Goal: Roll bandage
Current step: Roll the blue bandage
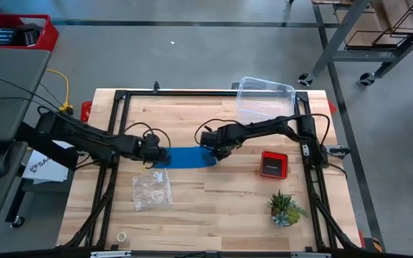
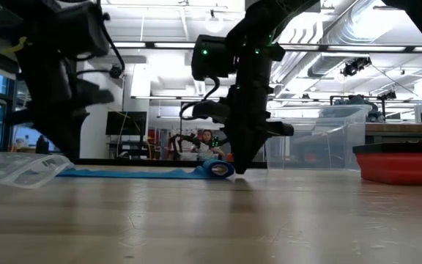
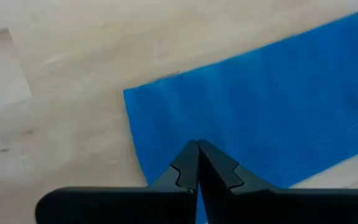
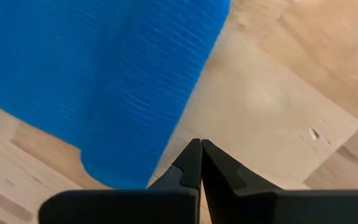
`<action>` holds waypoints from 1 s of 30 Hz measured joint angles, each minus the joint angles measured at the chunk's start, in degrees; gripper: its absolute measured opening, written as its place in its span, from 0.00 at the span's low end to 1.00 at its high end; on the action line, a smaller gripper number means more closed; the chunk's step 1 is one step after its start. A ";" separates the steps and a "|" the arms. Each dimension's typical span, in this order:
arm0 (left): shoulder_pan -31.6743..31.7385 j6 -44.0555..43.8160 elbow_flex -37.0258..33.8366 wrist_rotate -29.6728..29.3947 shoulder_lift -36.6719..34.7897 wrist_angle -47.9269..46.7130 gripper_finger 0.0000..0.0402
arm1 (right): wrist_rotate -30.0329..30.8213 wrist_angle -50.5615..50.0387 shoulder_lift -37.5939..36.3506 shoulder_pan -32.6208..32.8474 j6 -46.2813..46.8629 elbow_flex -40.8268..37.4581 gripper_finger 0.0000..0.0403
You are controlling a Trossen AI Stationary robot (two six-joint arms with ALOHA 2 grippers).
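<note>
The bright blue bandage lies flat along the middle of the table. Its right end is wound into a small roll that rests on the wood. My left gripper is shut and slants down over the strip's flat left end. My right gripper is shut and points straight down. Its tips stand at table height right beside the roll, on the side away from the flat strip. My left gripper has its shut tips over the flat end of the bandage, a little in from the end edge. Whether they press on the cloth, I cannot tell. My right gripper has its shut tips by the roll's outer side, coming from above. Whether they touch the roll, I cannot tell.
A crinkled clear plastic bag lies near the strip's left end. A clear box stands at the far right, a red-and-black device lies right of the roll, a small plant at the near right, a small tape ring near left.
</note>
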 joint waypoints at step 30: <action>-0.70 -0.42 0.12 4.80 5.84 -7.90 0.00 | 2.45 7.24 0.37 0.68 7.80 0.09 0.00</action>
